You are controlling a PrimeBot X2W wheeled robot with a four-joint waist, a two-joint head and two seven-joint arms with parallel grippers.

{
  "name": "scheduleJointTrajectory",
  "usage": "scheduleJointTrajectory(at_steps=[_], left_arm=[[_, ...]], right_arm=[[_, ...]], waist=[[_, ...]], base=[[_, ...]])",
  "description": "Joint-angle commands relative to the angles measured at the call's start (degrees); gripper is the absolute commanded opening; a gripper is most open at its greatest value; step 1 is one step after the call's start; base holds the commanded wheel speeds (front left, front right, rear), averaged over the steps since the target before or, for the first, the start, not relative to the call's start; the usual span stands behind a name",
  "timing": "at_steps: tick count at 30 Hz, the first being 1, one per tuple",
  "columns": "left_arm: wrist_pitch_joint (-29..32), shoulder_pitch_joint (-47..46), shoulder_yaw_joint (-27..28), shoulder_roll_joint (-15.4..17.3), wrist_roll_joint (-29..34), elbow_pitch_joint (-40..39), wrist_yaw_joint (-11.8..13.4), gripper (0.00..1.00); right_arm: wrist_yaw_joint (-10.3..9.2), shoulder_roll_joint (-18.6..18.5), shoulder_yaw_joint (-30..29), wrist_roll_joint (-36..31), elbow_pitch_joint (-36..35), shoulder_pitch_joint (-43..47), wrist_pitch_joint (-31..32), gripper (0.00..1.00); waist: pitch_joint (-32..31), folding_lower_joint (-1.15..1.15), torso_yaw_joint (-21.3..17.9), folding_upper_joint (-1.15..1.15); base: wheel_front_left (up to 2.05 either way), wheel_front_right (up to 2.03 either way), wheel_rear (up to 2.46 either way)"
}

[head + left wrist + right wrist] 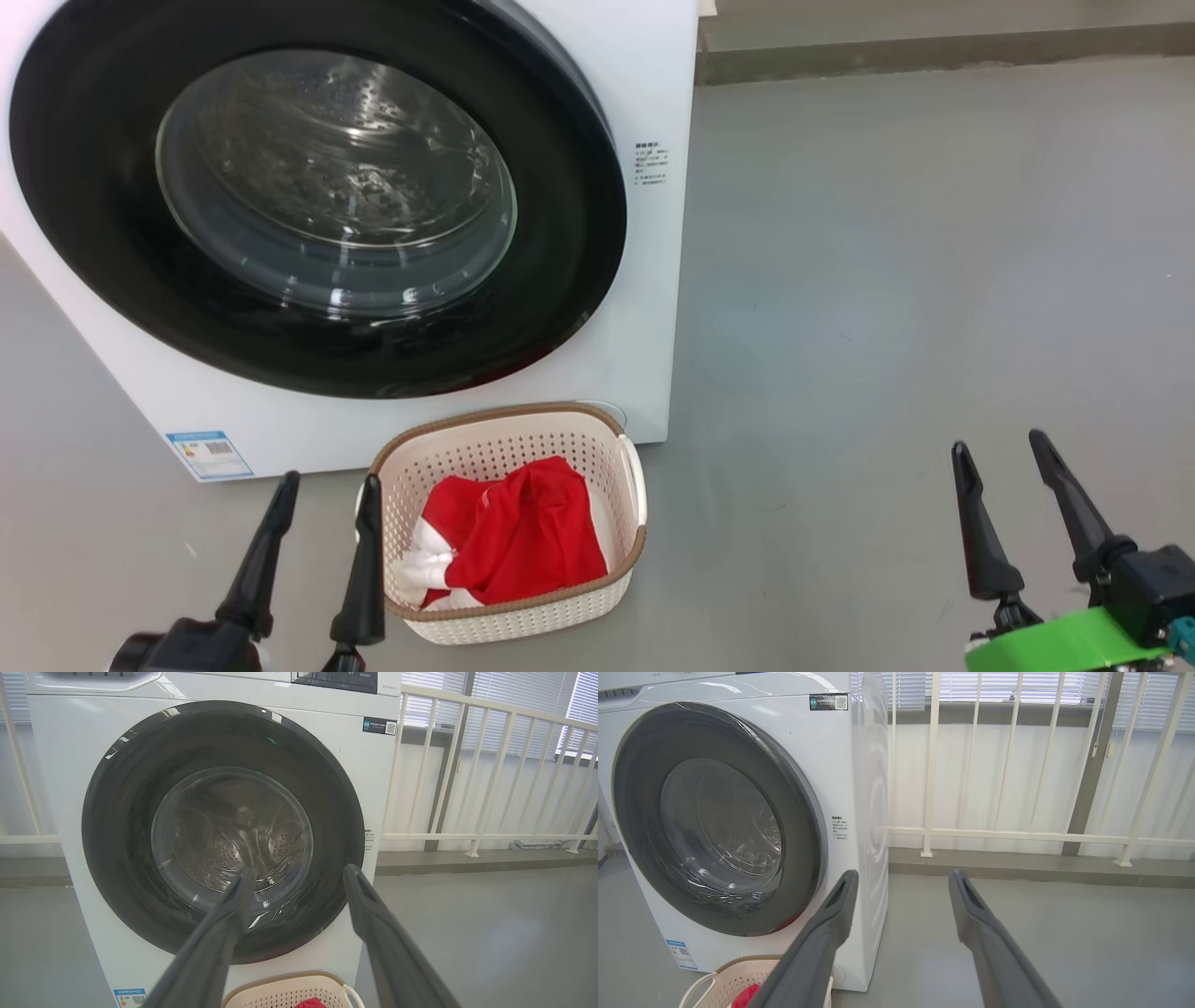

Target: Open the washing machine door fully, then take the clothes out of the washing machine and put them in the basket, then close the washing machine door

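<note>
Front-loading washing machine [644, 280] on a grey floor [887, 280], its round black-rimmed door [317, 196] lying shut against the white front; bare perforated drum visible through the glass. The basket [523, 625] stands on the floor just in front of the machine, below the door's right half, and contains the red clothes [523, 541] with white trim. Left claw [331, 479], fingers spread wide and holding nothing, hangs just beside the basket's left wall. Right claw [999, 442], equally wide and empty, is well apart at near right, over bare floor.
</note>
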Motion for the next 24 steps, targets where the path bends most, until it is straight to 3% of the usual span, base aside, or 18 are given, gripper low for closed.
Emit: scheduleJointTrajectory(at_steps=[1, 15, 16, 24], left_arm=[[-0.45, -0.38, 1.98, 0.51, 0.09, -1.06, 0.0, 1.0], [-0.45, -0.29, 1.82, 0.44, -0.26, -1.38, -1.06, 1.0], [-0.45, -0.25, 1.86, 0.44, -0.3, -1.49, -1.11, 0.0], [1.19, 1.01, 0.17, -0.25, -2.99, 3.32, -0.65, 0.0]], right_arm=[[-0.22, -0.75, 1.33, 0.18, -1.74, -0.55, 0.04, 1.0], [-0.22, -0.75, 2.09, -0.23, -1.77, -0.26, 0.04, 1.0], [-0.22, -0.75, 2.13, -0.29, -1.73, -0.3, 0.04, 0.0], [0.0, 0.68, 0.83, 2.9, 2.55, 0.99, 0.67, 0.0]], waist=[[-0.18, 0.0, -0.07, 0.0], [-0.55, 0.0, -0.6, 0.0], [-0.55, 0.0, -0.63, 0.0], [-0.52, 0.05, -0.59, 0.0]], base=[[0.0, 0.0, 0.0], [0.0, 0.0, 0.0], [0.0, 0.0, 0.0], [0.0, 0.0, 0.0]])
